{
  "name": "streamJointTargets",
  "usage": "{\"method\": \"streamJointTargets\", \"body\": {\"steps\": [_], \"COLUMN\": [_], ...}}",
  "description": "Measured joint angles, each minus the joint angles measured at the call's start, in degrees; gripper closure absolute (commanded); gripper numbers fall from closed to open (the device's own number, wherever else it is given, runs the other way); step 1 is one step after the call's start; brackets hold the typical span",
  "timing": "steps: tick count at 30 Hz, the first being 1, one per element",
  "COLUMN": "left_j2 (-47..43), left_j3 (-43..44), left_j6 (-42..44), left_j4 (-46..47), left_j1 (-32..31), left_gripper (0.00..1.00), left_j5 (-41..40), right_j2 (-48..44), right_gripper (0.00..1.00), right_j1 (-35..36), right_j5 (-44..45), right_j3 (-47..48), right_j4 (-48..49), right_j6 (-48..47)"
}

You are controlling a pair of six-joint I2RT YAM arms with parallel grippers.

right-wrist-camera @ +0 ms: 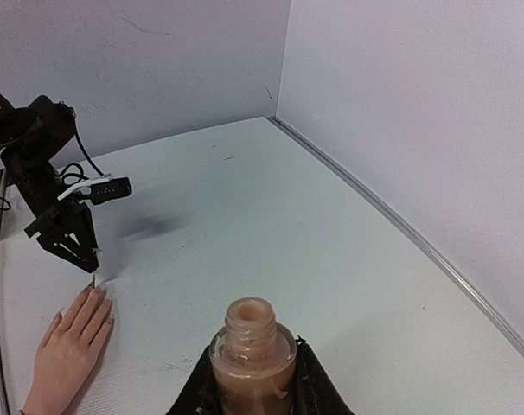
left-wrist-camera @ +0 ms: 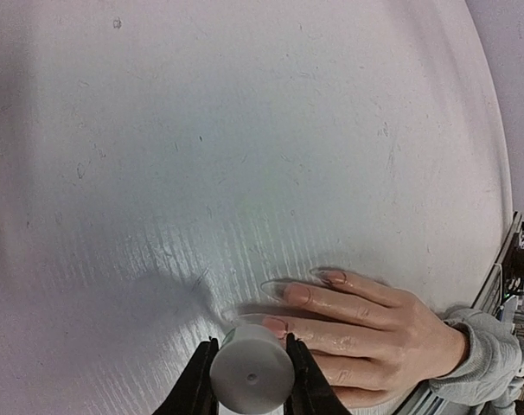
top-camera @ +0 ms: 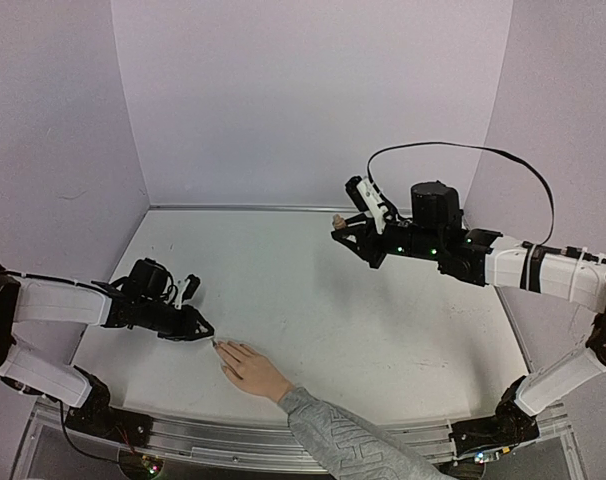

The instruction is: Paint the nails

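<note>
A light-skinned hand (top-camera: 251, 372) with a grey patterned sleeve (top-camera: 333, 440) lies palm down near the front edge of the table. Its pale nails (left-wrist-camera: 297, 293) point toward my left gripper. My left gripper (left-wrist-camera: 252, 380) is shut on a white polish cap (left-wrist-camera: 252, 370), held tip down right over one fingernail (left-wrist-camera: 276, 326); the brush is hidden under the cap. My right gripper (right-wrist-camera: 253, 385) is shut on an open bottle of beige polish (right-wrist-camera: 253, 354), held upright above the table at the back right (top-camera: 338, 226).
The white table (top-camera: 383, 330) is walled at the back and sides. A metal rail (top-camera: 233, 435) runs along the front edge. In the right wrist view the hand (right-wrist-camera: 70, 339) and the left gripper (right-wrist-camera: 89, 264) are far to the left.
</note>
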Motion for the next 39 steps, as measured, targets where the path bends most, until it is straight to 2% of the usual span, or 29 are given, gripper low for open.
{"method": "streamJointTargets", "body": {"steps": [19, 25, 31, 39], "left_j2": [0.72, -2.19, -7.69, -6.93], "left_j3": [0.66, 0.55, -0.52, -0.55], "left_j6": [-0.35, -1.53, -1.49, -1.38], "left_j4": [-0.26, -0.44, -0.52, -0.76], "left_j1": [0.00, 0.00, -0.02, -1.20], "left_gripper": [1.00, 1.00, 1.00, 1.00], "left_j5": [-2.64, -5.01, -3.87, -1.66], "right_j2": [0.63, 0.63, 0.63, 0.63], "right_gripper": [1.00, 1.00, 1.00, 1.00], "right_j1": [-0.02, -0.02, -0.02, -0.02], "right_j5": [-0.22, -0.22, -0.26, -0.24], "right_j3": [0.00, 0.00, 0.00, 0.00], "right_j4": [0.00, 0.00, 0.00, 0.00], "right_j6": [0.02, 0.07, 0.07, 0.09]}}
